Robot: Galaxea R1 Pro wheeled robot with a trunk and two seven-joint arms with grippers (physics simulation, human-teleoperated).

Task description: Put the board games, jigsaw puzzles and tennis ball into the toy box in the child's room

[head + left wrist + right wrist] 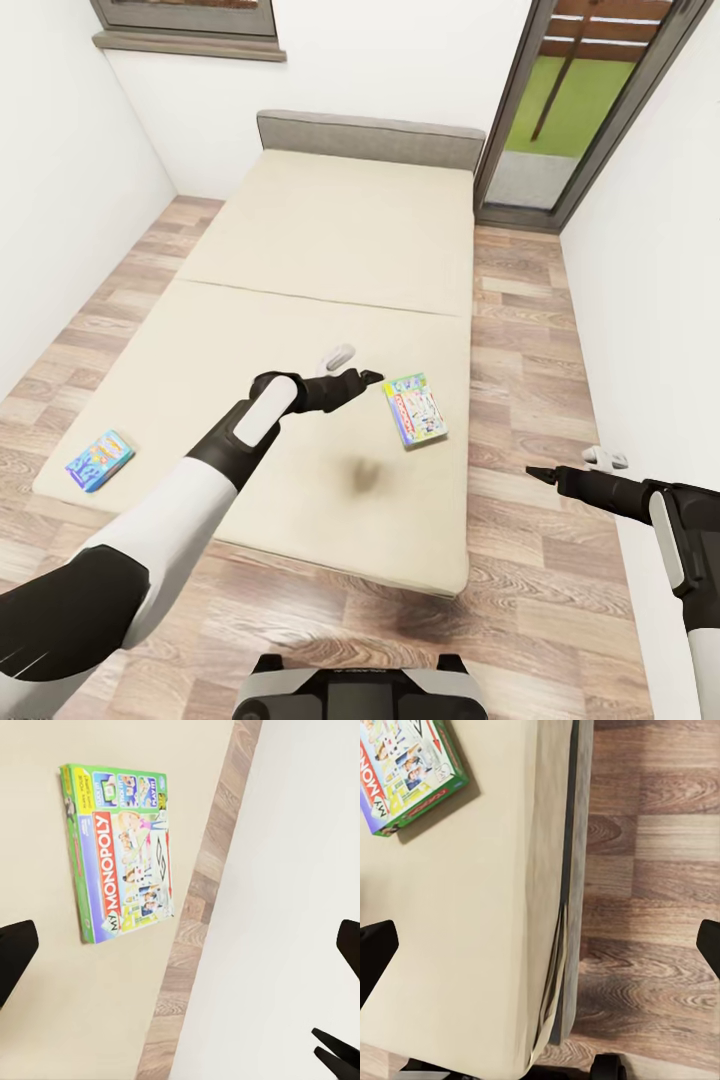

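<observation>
Head view, beige bed [300, 250], wood-plank floor [520, 300], both hands spread: left hand [365, 380], right hand [535, 474].

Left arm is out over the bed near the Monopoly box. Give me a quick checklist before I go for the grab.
1. Target in sight: ok. The Monopoly box lies flat on the bed, near its right edge.
2. Left claw open: ok. In the left wrist view the fingers stand wide apart with nothing between them.
3. Left claw over the box: not ok. It sits beside the box, above bare mattress.
4. Nothing stacked on the box: ok.
5. Right claw out of the way: ok. It is over the floor beside the bed, open and empty.
6. Second game located: ok. The blue box lies near the bed's left edge.
</observation>
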